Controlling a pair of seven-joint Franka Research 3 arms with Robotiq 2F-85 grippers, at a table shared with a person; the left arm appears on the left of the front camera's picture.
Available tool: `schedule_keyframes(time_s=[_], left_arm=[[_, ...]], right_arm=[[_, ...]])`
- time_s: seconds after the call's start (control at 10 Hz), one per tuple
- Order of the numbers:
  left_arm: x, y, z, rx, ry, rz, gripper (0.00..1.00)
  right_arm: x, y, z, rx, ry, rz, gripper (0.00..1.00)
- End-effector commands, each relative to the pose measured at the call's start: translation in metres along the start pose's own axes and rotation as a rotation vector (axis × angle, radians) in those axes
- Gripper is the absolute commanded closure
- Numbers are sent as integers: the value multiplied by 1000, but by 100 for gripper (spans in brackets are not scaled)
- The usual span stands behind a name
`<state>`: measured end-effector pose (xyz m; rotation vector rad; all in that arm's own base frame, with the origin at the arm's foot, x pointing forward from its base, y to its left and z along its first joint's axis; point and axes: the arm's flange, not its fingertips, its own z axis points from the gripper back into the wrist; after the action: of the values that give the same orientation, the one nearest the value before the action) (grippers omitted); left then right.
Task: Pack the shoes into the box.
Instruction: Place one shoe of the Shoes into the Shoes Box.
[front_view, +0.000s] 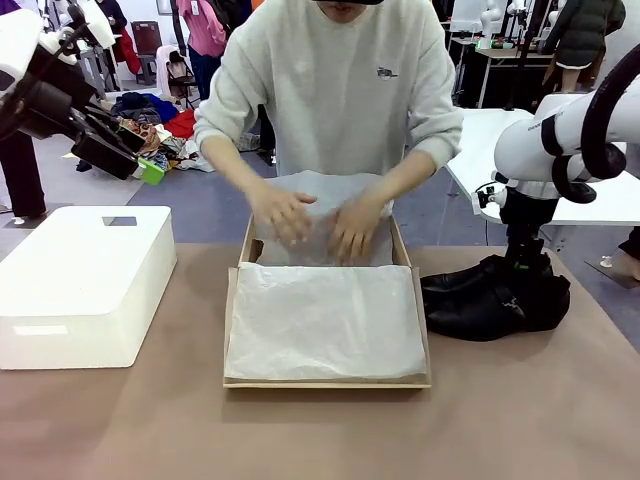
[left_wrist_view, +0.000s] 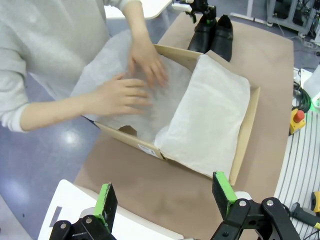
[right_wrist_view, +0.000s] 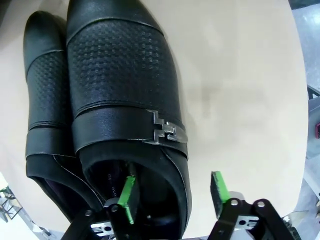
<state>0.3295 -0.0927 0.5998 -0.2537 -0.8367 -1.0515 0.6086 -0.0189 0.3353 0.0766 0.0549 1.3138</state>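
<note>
1. While a person at the top centre of the front view presses a frame-left hand (front_view: 283, 213) and a frame-right hand (front_view: 355, 228) into white tissue paper (front_view: 325, 320), the brown cardboard box (front_view: 231, 330) lies open in the middle of the tan surface (front_view: 320, 430).
2. Tissue lines the inside of the box. Both hands rest on its far half, and some paper spills over the far edge toward the person.
3. Two glossy black shoes (front_view: 490, 300) sit side by side, touching, on the surface just right of the box, toes pointing toward it. Neither shoe is in the box.
4. Seen from the right wrist, the nearer shoe fills the centre of the frame, with its silver buckle (right_wrist_view: 167, 131) across the top.
5. At the bottom of that frame the right pincer (right_wrist_view: 172, 192) straddles the shoe's side wall, partly spread. One green pad is inside the shoe's opening, the other outside over the bare surface, with a gap between it and the leather.
6. In the upper left of the front view the left pincer (left_wrist_view: 165, 199) hangs raised above a white bin (front_view: 80, 285), well apart from the box. Its jaws are wide and hold nothing.
</note>
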Motion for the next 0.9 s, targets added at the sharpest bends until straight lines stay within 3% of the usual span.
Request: schedule_keyframes(time_s=[0.0,0.2,0.8], left_arm=[[-1,1,0,-11,-9,-7,0],[-1,1,0,-11,-9,-7,0],[-1,1,0,-11,-9,-7,0]], right_arm=[[1,-9,5,13,46,-5,63],[1,-10,6,19,41,-8,99],[-2,-13,8,31,6,-4,100]])
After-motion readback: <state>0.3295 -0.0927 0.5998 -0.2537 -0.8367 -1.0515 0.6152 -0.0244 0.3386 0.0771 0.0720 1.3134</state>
